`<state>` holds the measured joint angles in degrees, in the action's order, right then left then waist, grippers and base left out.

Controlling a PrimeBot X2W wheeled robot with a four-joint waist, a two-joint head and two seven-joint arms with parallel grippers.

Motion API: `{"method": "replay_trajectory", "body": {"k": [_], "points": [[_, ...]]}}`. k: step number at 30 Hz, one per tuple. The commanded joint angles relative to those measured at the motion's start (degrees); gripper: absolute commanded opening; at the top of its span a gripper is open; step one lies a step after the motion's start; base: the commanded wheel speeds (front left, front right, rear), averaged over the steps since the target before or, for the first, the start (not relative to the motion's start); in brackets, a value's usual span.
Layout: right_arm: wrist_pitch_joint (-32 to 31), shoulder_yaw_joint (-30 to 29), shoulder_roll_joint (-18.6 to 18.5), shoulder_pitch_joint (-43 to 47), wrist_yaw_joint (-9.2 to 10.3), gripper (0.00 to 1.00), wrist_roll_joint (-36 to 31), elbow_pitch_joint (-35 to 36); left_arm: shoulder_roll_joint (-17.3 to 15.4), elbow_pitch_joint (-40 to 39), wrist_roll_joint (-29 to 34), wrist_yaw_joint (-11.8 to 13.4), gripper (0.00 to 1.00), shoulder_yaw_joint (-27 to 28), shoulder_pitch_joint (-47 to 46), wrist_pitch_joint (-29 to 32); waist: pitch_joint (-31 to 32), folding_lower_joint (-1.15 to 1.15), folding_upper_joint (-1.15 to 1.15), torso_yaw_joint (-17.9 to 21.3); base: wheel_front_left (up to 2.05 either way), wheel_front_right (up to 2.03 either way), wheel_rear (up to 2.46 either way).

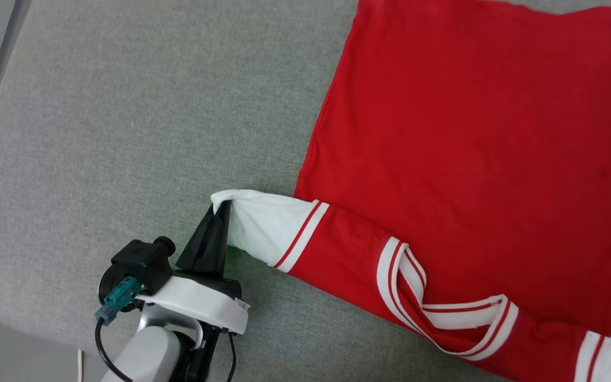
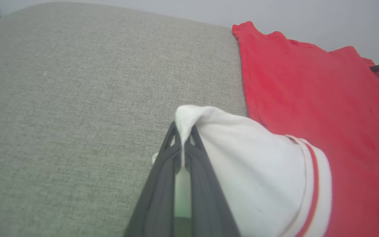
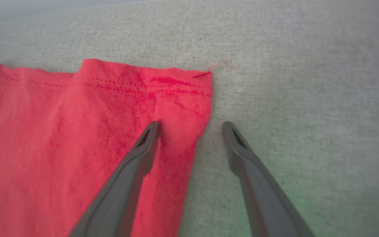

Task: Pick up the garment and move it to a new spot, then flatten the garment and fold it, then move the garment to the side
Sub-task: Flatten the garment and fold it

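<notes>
Red garment (image 1: 470,132) — spread flat on grey fabric surface (image 1: 125,132), tip of white sleeve (image 1: 263,225) pinched in closed left gripper (image 1: 222,209); right gripper (image 3: 192,125) jaws wide, straddling its hem corner — nothing held.

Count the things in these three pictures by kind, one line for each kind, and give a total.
1 garment, red with white sleeves
2 grippers: left gripper, jaws shut on the garment; right gripper, jaws open
1 grey cloth surface
Total: 4
</notes>
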<state>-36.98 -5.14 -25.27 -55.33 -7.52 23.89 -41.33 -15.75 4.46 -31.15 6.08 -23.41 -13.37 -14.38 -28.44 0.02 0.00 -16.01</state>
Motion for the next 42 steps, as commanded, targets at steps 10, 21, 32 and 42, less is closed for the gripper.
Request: {"method": "replay_trajectory", "body": {"k": [10,21,32,42], "points": [[-12.3,2.7,2.5,0.5,0.05,0.0,-3.7,-8.5,0.8,-2.8,1.4,-0.1,0.0,0.5,-0.3,-0.7,-3.7,-0.02,0.0,-2.0,0.0,0.0,0.0],[-5.9,3.4,-0.6,1.0,0.08,0.0,-5.4,-1.9,-0.8,-0.5,0.8,0.9,0.0,1.9,2.8,-0.4,3.8,-0.02,0.0,1.3,0.0,0.0,0.0],[-2.4,1.8,-0.3,19.4,0.07,0.0,0.2,7.0,-3.5,0.8,-1.0,3.6,0.0,3.5,9.4,2.7,16.5,-0.02,0.0,9.4,0.0,0.0,0.0],[-0.2,-3.0,5.5,40.0,0.07,0.0,2.1,17.0,-6.3,2.2,-3.5,5.1,0.0,6.3,15.3,4.3,21.4,-0.02,0.0,16.4,0.0,0.0,0.0]]}}
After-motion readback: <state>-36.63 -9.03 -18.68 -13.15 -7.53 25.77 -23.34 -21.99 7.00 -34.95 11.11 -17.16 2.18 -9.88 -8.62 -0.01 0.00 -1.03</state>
